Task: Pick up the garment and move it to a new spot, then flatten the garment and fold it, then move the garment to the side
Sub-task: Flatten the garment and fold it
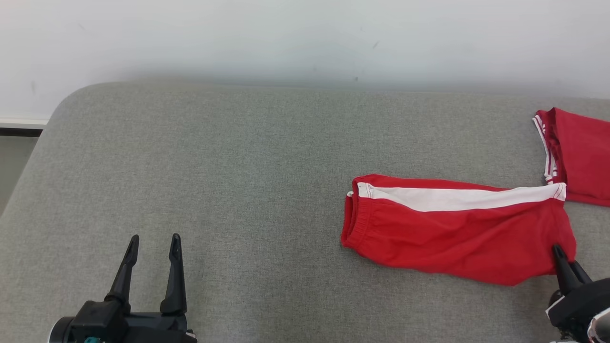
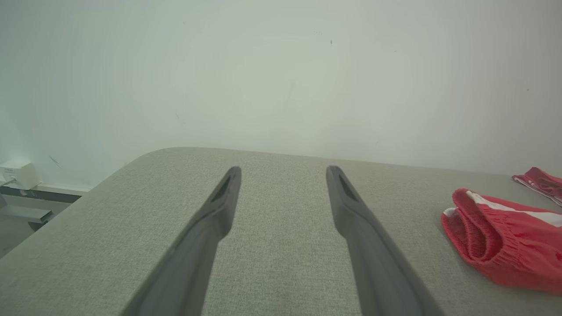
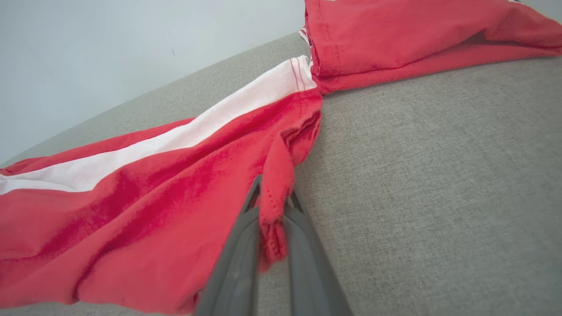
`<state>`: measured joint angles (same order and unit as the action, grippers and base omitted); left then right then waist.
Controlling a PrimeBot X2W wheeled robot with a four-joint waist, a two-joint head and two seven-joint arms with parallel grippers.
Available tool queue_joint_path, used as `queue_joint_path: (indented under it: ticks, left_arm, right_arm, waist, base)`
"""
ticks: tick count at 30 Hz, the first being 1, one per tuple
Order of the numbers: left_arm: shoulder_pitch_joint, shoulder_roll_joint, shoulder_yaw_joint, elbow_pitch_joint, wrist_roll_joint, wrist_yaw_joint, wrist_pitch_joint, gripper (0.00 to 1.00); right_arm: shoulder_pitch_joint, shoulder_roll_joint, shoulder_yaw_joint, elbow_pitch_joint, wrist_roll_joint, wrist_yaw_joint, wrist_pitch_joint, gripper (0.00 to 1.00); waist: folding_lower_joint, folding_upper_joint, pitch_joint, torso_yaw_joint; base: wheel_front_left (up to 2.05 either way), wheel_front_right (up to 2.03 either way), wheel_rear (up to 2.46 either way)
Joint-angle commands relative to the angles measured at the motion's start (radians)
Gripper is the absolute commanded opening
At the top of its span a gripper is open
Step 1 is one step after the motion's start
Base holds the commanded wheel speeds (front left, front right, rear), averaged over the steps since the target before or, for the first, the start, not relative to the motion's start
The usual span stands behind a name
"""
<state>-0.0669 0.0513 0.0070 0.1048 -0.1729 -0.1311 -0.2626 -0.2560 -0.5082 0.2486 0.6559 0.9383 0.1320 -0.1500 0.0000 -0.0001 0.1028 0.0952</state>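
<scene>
Our right gripper (image 3: 275, 197) is clamped on just a skinny corner of the red shorts (image 1: 452, 233). They're lying on the right half of the grey table (image 1: 214, 166), touching a second red garment (image 1: 581, 152). Left gripper (image 1: 155, 240) hangs wide open over bare table, well apart. We reckon that tiny pinch could slip on a drag, or tow the neighbour along.

The left gripper (image 2: 284, 172) stands wide open over the grey cushioned surface (image 2: 131, 210), touching no cloth. Well off to its right lies the red garment (image 2: 500, 250) (white stripe on top, elastic waistband facing the camera). Another red piece of cloth (image 2: 540, 180) lies just beyond it, near the white wall (image 2: 263, 79).
</scene>
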Motion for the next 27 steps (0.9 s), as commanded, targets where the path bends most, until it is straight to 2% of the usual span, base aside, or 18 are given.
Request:
queue_joint_path:
  ticks: [1, 9, 17, 22, 27]
  left_arm:
    - [0.012, 0.002, 0.004, -0.003, 0.007, 0.002, -0.003, 1.00]
    - [0.011, 0.002, 0.005, -0.011, 0.013, 0.001, -0.003, 1.00]
    - [-0.001, 0.002, 0.002, -0.007, 0.010, 0.002, -0.003, 1.00]
    - [-0.013, 0.001, -0.005, -0.007, 0.005, 0.002, -0.003, 1.00]
    - [-0.024, 0.000, -0.011, -0.003, -0.003, 0.002, -0.003, 1.00]
  right_arm:
    - [0.015, 0.013, -0.010, -0.027, -0.026, -0.003, -0.003, 0.00]
    - [0.029, 0.065, -0.054, -0.199, -0.152, -0.003, 0.024, 0.00]
    - [0.033, 0.163, -0.058, -0.381, -0.262, -0.003, 0.128, 0.00]
    - [0.013, 0.221, -0.028, -0.420, -0.312, -0.003, 0.183, 0.00]
    - [-0.008, 0.265, 0.023, -0.400, -0.343, -0.003, 0.214, 0.00]
  waist:
    - [0.0000, 0.0001, -0.004, -0.004]
    - [0.0000, 0.0001, -0.008, -0.009]
    - [0.0000, 0.0001, -0.011, 0.009]
    - [0.0000, 0.0001, -0.006, 0.038]
    - [0.0000, 0.0001, 0.005, 0.070]
  base:
    - [0.00, 0.00, 0.00]
    - [0.00, 0.00, 0.00]
    - [0.00, 0.00, 0.00]
    - [0.00, 0.00, 0.00]
    - [0.00, 0.00, 0.00]
